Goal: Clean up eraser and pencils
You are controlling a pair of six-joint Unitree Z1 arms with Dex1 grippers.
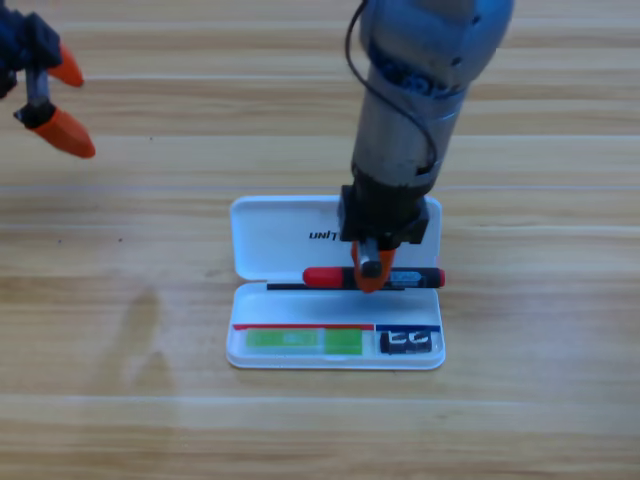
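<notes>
My right gripper (370, 272) points straight down over the open white case (262, 240). It is shut on the middle of the black pencil with the red end (325, 277). That pencil is held level above the back edge of the case's tray, along the hinge. In the tray's front compartment on the left lies the light-green and white pencil (304, 341). The small black eraser (408, 342) sits in the compartment at the tray's right. My left gripper (52, 100) waits at the upper left corner, open and holding nothing.
The case's lid (280, 225) lies flat behind the tray, with the right arm (410, 120) rising over it towards the top edge. Bare wooden table (540, 330) surrounds the case on all sides.
</notes>
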